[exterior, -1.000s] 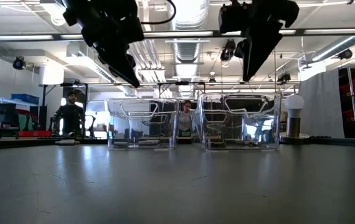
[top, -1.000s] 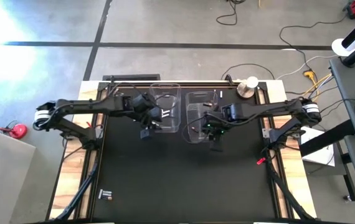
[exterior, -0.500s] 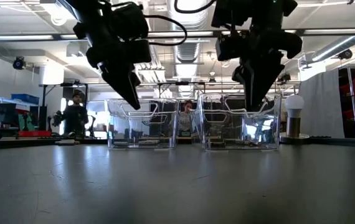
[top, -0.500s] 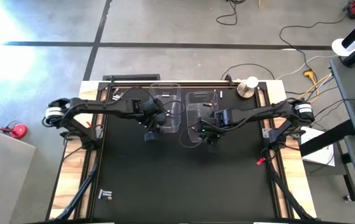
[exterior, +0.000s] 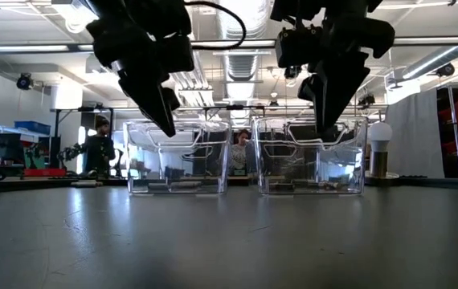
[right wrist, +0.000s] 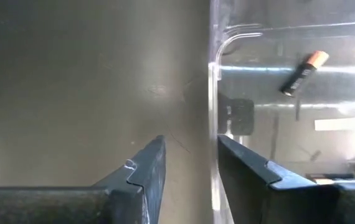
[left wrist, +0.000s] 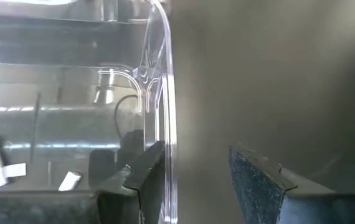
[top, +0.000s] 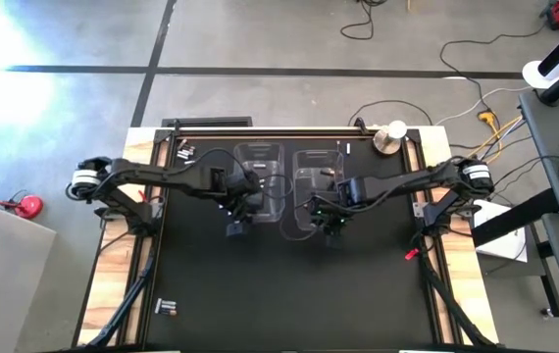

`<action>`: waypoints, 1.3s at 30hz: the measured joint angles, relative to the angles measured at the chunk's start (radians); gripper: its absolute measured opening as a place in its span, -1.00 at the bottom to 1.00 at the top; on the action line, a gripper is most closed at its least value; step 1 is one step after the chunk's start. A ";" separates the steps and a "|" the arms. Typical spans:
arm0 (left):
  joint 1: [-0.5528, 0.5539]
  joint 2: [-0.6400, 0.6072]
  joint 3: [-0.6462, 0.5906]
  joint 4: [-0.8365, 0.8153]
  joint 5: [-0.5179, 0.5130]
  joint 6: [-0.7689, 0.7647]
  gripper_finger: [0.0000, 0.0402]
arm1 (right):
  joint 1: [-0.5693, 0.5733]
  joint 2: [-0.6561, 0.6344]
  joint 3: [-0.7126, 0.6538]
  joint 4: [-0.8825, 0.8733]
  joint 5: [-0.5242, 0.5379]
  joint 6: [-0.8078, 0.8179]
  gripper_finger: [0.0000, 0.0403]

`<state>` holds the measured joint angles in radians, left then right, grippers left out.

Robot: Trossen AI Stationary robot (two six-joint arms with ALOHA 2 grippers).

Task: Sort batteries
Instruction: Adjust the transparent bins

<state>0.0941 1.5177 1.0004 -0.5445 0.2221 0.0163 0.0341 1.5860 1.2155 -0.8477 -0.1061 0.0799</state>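
Change, high view: both arms have come down from above the bins; left gripper [top: 240, 204] now sits at the near wall of the left bin [top: 260, 157], right gripper [top: 330, 211] at the near wall of the right bin [top: 314, 162], just beside the left bin.
Meaning: probably a hold on the bins, not on single batteries.
Batteries, high view: small cluster [top: 167, 308] well apart from the left bin, towards the near table corner.
Low view: left bin has shifted nearer the camera.
Left wrist view: pincer released, one finger inside the left bin's wall, one outside; a short white piece [left wrist: 70, 180] lies inside, likely a battery.
Right wrist view: pincer narrowed but unclamped, astride the neighbouring bin's wall; a dark, copper-ended battery [right wrist: 302, 70] lies inside.
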 joint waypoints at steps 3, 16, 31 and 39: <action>-0.033 0.000 0.000 -0.001 0.000 -0.014 -0.24 | -0.002 0.000 -0.002 0.001 0.028 0.007 -0.32; -0.123 0.000 0.000 0.041 -0.005 -0.159 -0.24 | 0.044 0.000 -0.003 0.024 0.031 0.042 -0.39; -0.267 -0.002 0.001 0.049 -0.057 -0.253 -0.24 | 0.236 0.000 -0.003 0.024 0.088 0.216 -0.32; -0.268 -0.002 0.001 0.077 -0.093 -0.258 -0.24 | 0.279 0.000 0.009 0.024 0.080 0.271 -0.32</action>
<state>-0.1738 1.5162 1.0016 -0.4676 0.1292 -0.2417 0.3136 1.5860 1.2244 -0.8241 -0.0265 0.3507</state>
